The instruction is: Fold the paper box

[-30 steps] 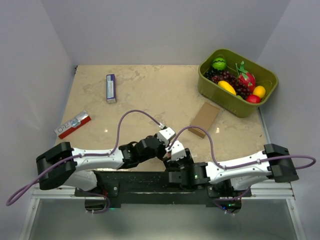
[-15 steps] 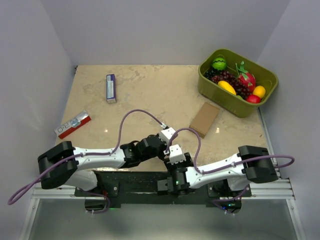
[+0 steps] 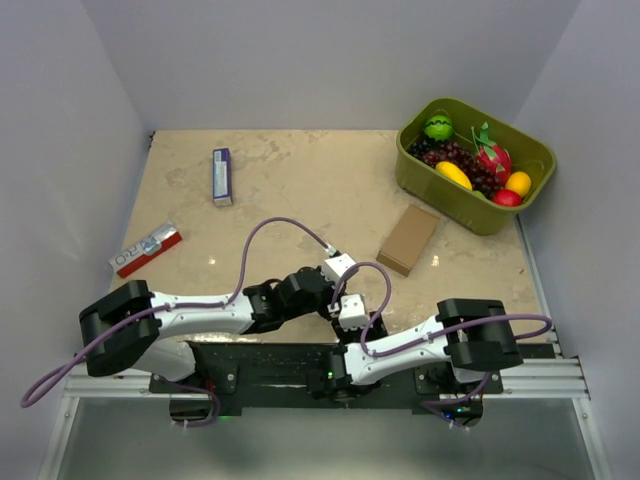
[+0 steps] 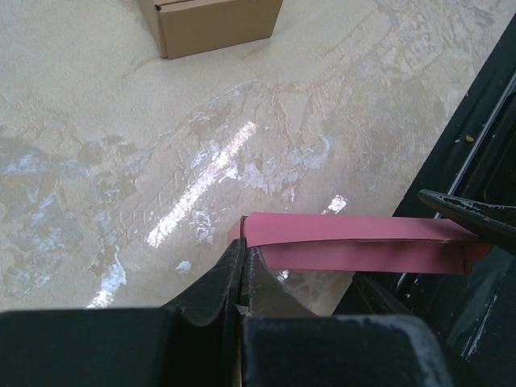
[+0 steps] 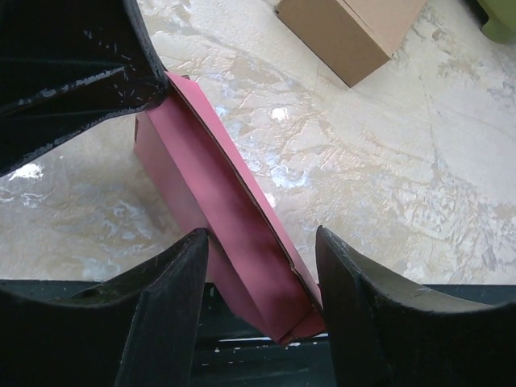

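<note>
Folding step: I have the slim pink-red card paper box [image 4: 355,242] spanning both sets of jaws; I judge its walls are being squared.
Left gripper [image 4: 242,260]: clenched on one end of the box.
Right gripper [image 5: 260,246]: jaws apart astride the other end; I cannot tell whether they press.
Next move: a gentle, even squeeze, I judge; thin card buckles.
Surfaces: matte card with sharp creases; glossy marbled table [image 4: 121,145] beyond the jaws.

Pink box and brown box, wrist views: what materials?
Pink box: thin matte card, judging by sharp creases and a thin edge. Brown box: probably kraft cardboard, matte, flap seam visible; corrugated or solid, cannot tell.
</note>
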